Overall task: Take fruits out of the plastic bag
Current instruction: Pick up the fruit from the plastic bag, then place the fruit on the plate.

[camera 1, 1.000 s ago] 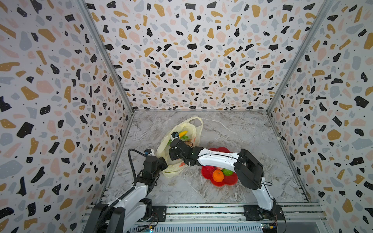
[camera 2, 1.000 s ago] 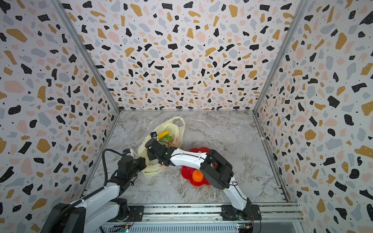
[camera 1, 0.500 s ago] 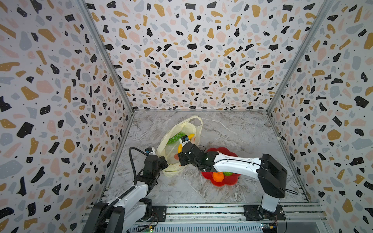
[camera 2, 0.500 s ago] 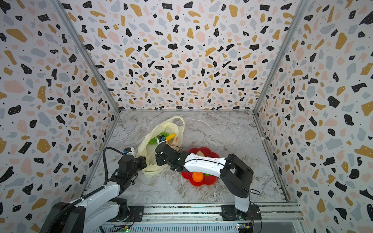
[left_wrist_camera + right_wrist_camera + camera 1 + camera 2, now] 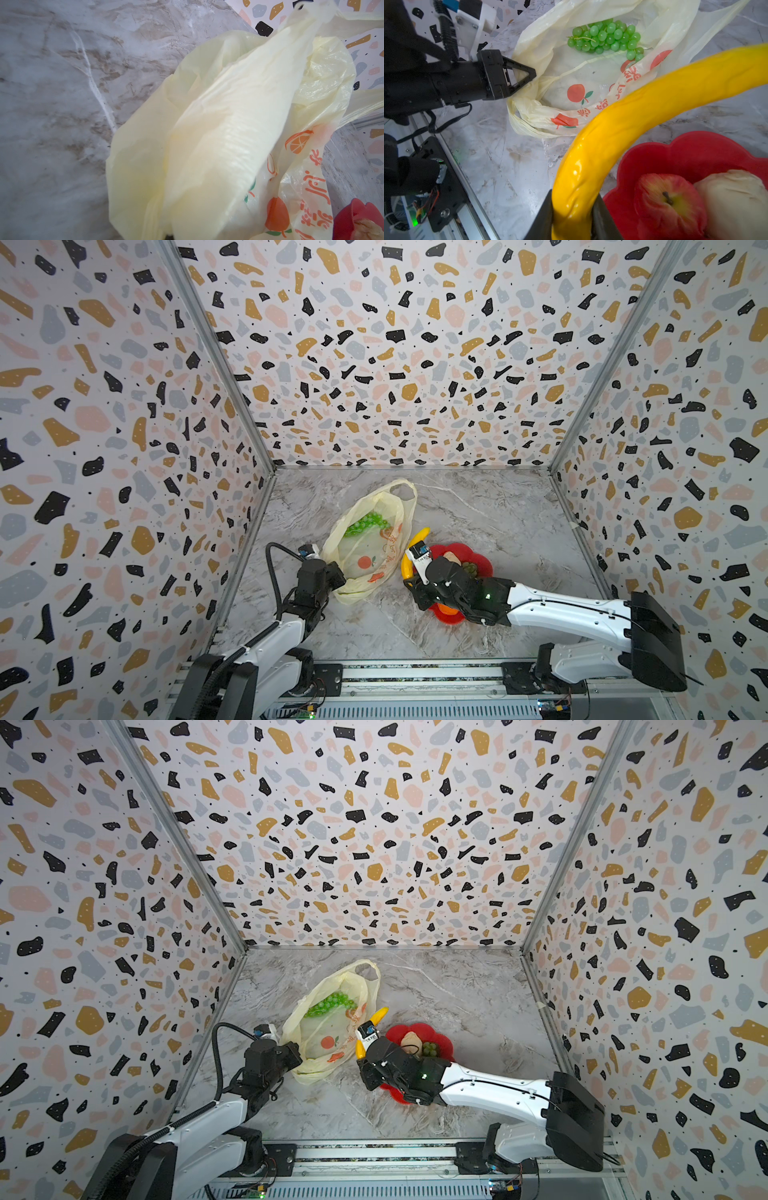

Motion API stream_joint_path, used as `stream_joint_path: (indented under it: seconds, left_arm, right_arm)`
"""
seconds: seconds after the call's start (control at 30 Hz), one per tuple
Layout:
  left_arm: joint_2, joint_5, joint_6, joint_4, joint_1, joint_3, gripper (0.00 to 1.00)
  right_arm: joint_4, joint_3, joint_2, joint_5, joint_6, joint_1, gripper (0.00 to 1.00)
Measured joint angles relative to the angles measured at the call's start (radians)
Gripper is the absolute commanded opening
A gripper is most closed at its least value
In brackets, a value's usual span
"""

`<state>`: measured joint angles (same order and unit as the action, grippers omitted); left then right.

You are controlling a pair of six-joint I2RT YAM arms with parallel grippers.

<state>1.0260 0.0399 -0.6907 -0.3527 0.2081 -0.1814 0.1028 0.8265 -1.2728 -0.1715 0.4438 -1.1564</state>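
The pale yellow plastic bag (image 5: 365, 556) (image 5: 320, 1048) stands open on the marble floor, its mouth facing up. A green grape bunch (image 5: 368, 522) (image 5: 606, 36) shows inside it. My left gripper (image 5: 338, 576) (image 5: 527, 76) is shut on the bag's near edge; in the left wrist view the plastic bag (image 5: 218, 135) hides the jaws. My right gripper (image 5: 409, 574) (image 5: 572, 209) is shut on one end of the yellow banana (image 5: 417, 539) (image 5: 378, 1016) (image 5: 643, 116), held just outside the bag beside the red plate (image 5: 482, 562).
The red flower-shaped plate (image 5: 446, 1042) (image 5: 695, 149) holds a red apple (image 5: 668, 203), a beige pear-like piece (image 5: 451, 558) (image 5: 735, 199), dark green grapes (image 5: 469, 568) and an orange (image 5: 446, 608). Patterned walls enclose three sides. A metal rail (image 5: 415, 672) runs along the front.
My right gripper has drawn back out of the bag's mouth with the banana and moved right toward the plate. The bag has kept about the same shape. My left gripper has stayed put.
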Motion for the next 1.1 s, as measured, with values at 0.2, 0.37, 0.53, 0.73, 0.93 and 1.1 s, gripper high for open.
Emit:
stream_joint_path:
  seconds: [0.2, 0.37, 0.53, 0.73, 0.93, 1.1]
  left_arm:
    - [0.0, 0.008, 0.001, 0.0, 0.0, 0.0, 0.0]
    - [0.0, 0.014, 0.003, 0.0, 0.0, 0.0, 0.0]
    - [-0.001, 0.016, 0.004, 0.003, 0.0, 0.0, 0.0]
    - [-0.002, 0.018, 0.004, 0.009, 0.0, 0.0, 0.0]
    - [-0.01, 0.017, 0.004, 0.011, 0.0, 0.0, 0.0]
    - [-0.011, 0.017, 0.004, 0.011, 0.0, 0.0, 0.0]
  right_arm:
    - [0.034, -0.082, 0.11, 0.037, -0.106, 0.001, 0.28]
    - [0.061, -0.113, 0.124, 0.075, -0.174, 0.018, 0.26]
    - [0.063, -0.114, 0.106, 0.094, -0.203, 0.023, 0.26]
    - [0.076, -0.114, 0.04, 0.094, -0.206, 0.024, 0.26]
    - [0.093, -0.114, -0.004, 0.092, -0.206, 0.037, 0.26]
    - [0.093, -0.114, -0.023, 0.096, -0.206, 0.062, 0.26]
